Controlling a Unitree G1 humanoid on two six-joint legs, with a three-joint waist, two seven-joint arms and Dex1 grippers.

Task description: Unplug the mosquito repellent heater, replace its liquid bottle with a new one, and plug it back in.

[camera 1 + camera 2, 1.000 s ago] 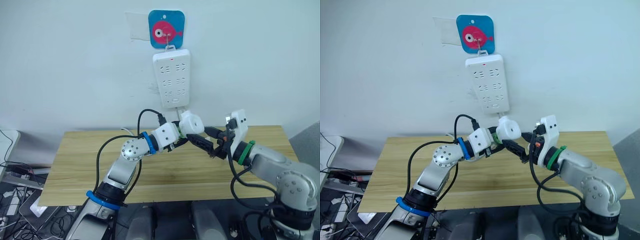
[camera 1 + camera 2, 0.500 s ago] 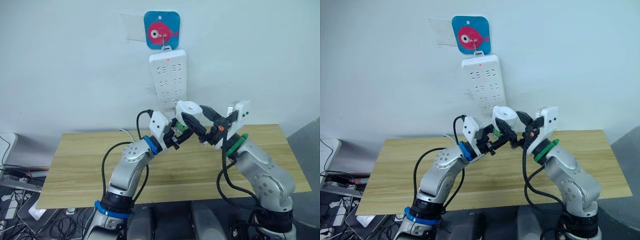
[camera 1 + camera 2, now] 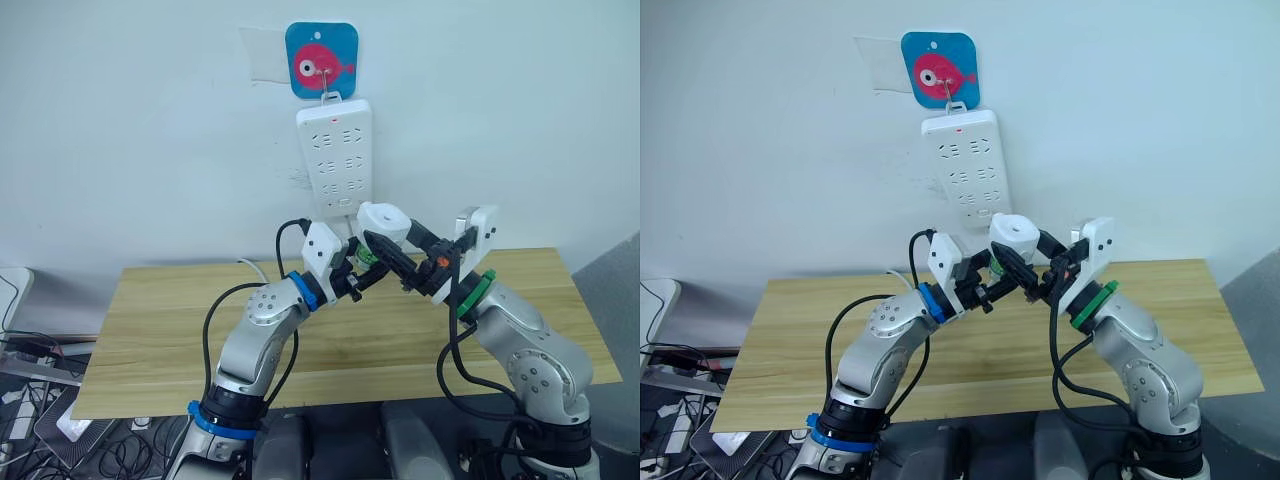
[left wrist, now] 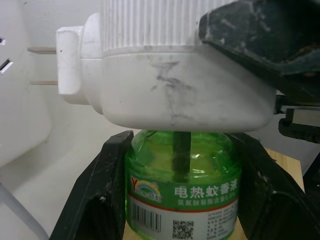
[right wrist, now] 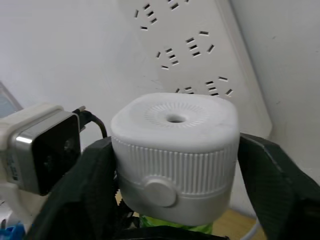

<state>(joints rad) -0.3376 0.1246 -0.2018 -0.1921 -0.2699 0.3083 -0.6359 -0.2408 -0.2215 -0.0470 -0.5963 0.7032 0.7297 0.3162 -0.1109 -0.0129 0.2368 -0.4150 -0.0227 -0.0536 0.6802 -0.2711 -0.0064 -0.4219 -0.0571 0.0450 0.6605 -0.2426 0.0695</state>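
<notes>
Heater [image 3: 383, 222] gripped between both tools, unplugged

A plain pale wall [image 3: 140, 130] is seen behind a light wooden tabletop [image 3: 150, 330] with visible grain. A white multi-socket power strip [image 3: 334, 145] is hung upright on the wall from a hook on a blue square plaque [image 3: 322, 59] printed with a pink fish. A strip of clear tape [image 3: 262, 55] is stuck just beside the plaque. Tangled cables [image 3: 40, 400] are gathered on the floor beneath the tabletop's left end. Even, soft lighting is cast throughout.
</notes>
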